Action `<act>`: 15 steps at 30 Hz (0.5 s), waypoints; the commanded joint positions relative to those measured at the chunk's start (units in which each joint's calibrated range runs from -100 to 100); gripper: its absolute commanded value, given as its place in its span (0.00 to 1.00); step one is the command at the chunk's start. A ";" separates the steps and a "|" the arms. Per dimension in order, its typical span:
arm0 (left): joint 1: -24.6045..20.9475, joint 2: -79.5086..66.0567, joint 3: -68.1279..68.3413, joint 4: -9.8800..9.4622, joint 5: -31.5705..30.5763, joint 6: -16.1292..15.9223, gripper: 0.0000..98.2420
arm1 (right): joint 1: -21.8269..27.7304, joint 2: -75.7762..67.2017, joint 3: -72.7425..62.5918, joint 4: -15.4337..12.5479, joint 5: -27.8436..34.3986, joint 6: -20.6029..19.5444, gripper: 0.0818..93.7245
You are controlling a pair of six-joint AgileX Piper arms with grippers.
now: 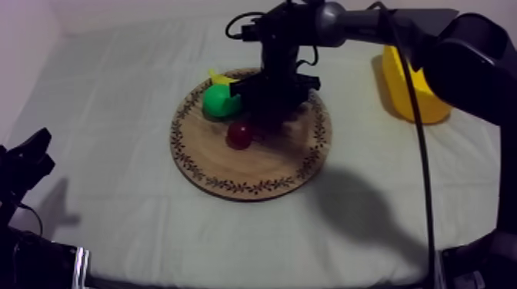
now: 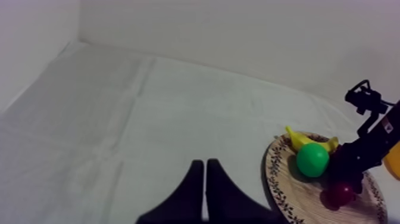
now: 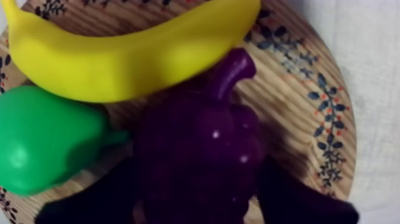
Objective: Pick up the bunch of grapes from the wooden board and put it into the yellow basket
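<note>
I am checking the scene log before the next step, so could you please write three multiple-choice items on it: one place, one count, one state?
1. How many toy fruit lie on the wooden board? A two; B three; C four.
2. Where does the yellow basket stand? A on the board; B off the board, at the right arm's side; C at the left arm's side.
3. How is the left gripper? A shut on nothing; B shut on a fruit; C open over the basket.
Key: 1 C, banana, pear, bunch of grapes and small red fruit lie there; 2 B, it stands beyond the board's right rim; 3 A, its fingers lie together as a narrow wedge over the cloth.
</note>
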 commanded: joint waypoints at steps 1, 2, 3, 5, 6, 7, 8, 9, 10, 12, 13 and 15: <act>-0.01 0.00 -0.02 -0.02 0.00 0.00 0.00 | 0.02 0.08 0.01 0.32 -0.18 -0.17 0.45; -0.01 0.00 -0.02 -0.02 0.00 0.00 0.00 | -0.04 0.14 -0.01 0.54 -0.31 -0.20 0.41; -0.01 0.00 -0.02 -0.02 0.00 0.00 0.00 | -0.10 0.17 -0.10 0.79 -0.40 -0.23 0.38; -0.01 0.00 -0.02 -0.02 0.00 0.00 0.00 | -0.27 0.05 -0.25 1.24 -0.35 -0.25 0.34; -0.01 0.00 -0.02 -0.02 0.00 0.00 0.00 | -0.33 -0.13 -0.37 1.39 -0.18 -0.22 0.33; -0.01 0.00 -0.02 -0.02 0.00 0.00 0.00 | -0.40 -0.38 -0.48 1.54 0.05 -0.21 0.32; -0.01 0.00 -0.02 -0.02 0.00 0.00 0.00 | -0.46 -0.73 -0.59 1.68 0.31 -0.19 0.31; -0.01 0.00 -0.02 -0.02 0.00 0.00 0.00 | -0.53 -1.19 -0.63 1.80 0.59 -0.17 0.31; -0.01 0.00 -0.02 -0.02 0.00 0.00 0.00 | -0.61 -1.73 -0.57 1.93 0.86 -0.16 0.30; -0.01 0.00 -0.02 -0.02 0.00 0.00 0.00 | -0.72 -3.07 -0.27 2.14 1.43 -0.15 0.30; -0.01 0.00 -0.02 -0.02 0.00 0.00 0.00 | -0.76 -3.84 -0.04 2.24 1.74 -0.16 0.30; -0.01 0.00 -0.02 -0.02 0.00 0.00 0.00 | -0.83 -5.51 0.37 2.49 2.54 -0.14 0.30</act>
